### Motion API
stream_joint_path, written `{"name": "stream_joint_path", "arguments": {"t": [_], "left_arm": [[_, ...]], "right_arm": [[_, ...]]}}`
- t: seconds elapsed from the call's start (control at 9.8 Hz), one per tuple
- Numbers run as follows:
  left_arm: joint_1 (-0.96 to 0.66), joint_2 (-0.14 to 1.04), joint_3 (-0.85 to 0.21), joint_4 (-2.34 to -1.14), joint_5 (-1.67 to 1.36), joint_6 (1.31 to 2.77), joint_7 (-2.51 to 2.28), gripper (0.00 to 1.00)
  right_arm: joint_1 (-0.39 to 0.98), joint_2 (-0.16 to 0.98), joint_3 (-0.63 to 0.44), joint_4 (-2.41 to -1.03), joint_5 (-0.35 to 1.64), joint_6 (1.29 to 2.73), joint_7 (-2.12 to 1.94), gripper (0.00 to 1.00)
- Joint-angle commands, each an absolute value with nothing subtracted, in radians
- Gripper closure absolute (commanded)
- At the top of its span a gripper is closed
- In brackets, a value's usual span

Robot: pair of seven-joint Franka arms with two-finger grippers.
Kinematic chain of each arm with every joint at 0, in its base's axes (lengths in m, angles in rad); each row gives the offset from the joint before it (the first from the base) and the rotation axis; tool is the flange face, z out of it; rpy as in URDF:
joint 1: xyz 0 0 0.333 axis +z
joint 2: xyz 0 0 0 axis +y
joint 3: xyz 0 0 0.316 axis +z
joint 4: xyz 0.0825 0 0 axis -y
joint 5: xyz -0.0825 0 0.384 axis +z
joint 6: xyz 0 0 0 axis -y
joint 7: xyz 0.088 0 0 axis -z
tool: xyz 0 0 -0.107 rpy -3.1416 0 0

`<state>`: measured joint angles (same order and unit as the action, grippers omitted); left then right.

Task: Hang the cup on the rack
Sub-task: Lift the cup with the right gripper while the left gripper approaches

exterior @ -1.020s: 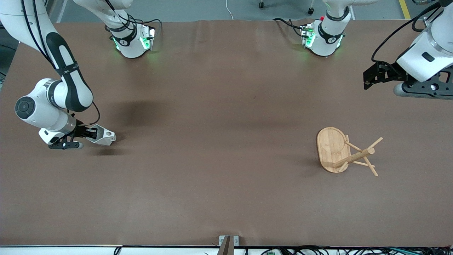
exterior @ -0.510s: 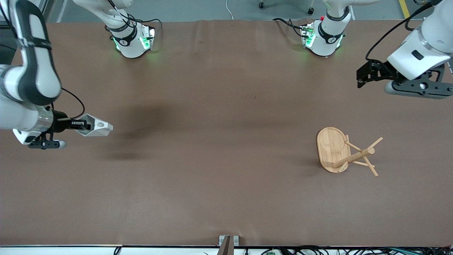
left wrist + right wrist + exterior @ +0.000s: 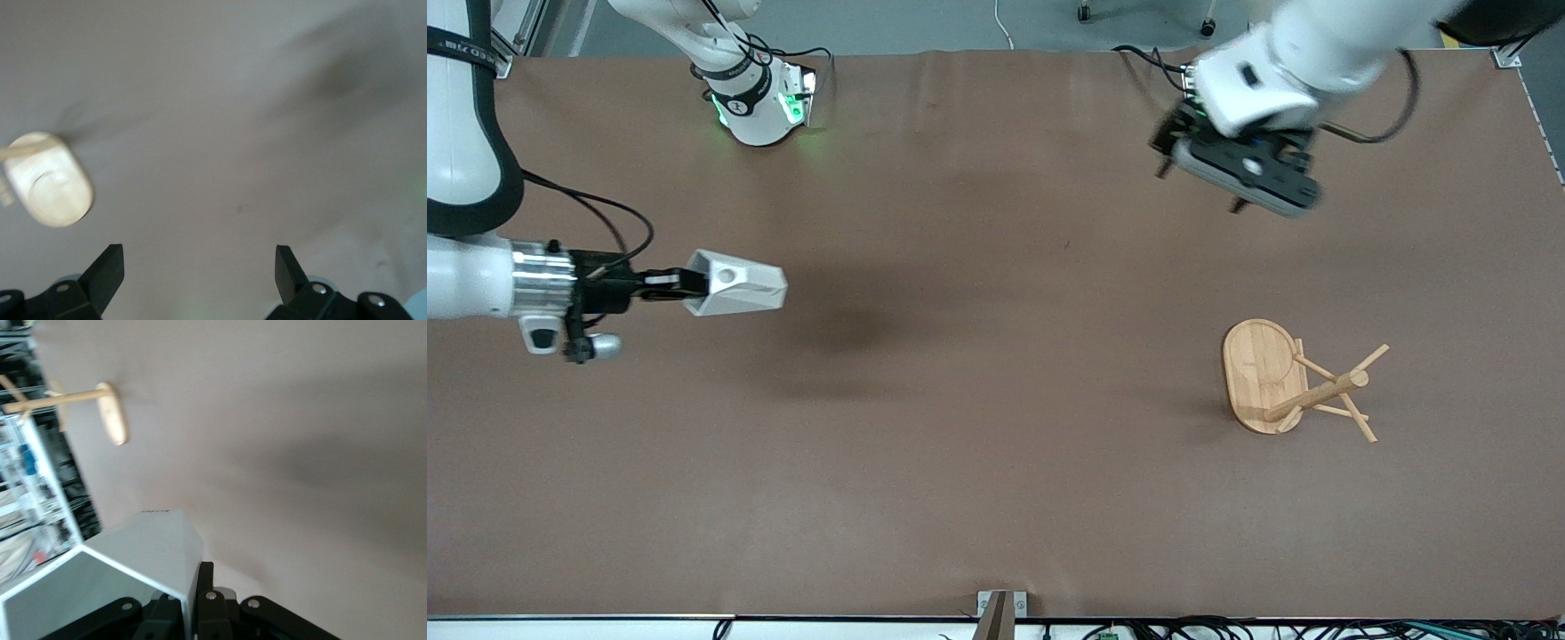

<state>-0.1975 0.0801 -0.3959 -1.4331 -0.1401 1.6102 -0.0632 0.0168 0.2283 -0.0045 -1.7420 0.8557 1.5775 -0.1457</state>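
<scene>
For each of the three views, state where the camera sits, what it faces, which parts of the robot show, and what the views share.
Front view: high, facing both arms across the table; shows right gripper holding the cup in the air, left gripper open above the table, the rack.
Left wrist view: looks down past its open fingers at the rack base.
Right wrist view: looks over the cup toward the rack.
Shared: the rack shows in all three.
</scene>
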Motion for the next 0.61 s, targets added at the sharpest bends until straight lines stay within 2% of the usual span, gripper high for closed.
{"name": "stream_joint_path", "arguments": {"t": [0.0,0.2,0.51], "left_arm": [[-0.205,0.107,-0.513,-1.443,-0.155,1.721,-0.049,0.0],[-0.228,0.155,-0.574,-1.425,-0.152,1.785,0.042,0.0],[-0.276,0.218,-0.572,-1.402,-0.137,1.894,0.277,0.0]], "right_arm": [[0.057,0.215,0.043,-1.789,1.027,1.592,-0.138,1.0],[0.096,0.18,0.09,-1.868,1.174,1.653,-0.14,0.99],[0.138,0.178,0.216,-1.9,1.273,1.797,-0.143,0.99]]}}
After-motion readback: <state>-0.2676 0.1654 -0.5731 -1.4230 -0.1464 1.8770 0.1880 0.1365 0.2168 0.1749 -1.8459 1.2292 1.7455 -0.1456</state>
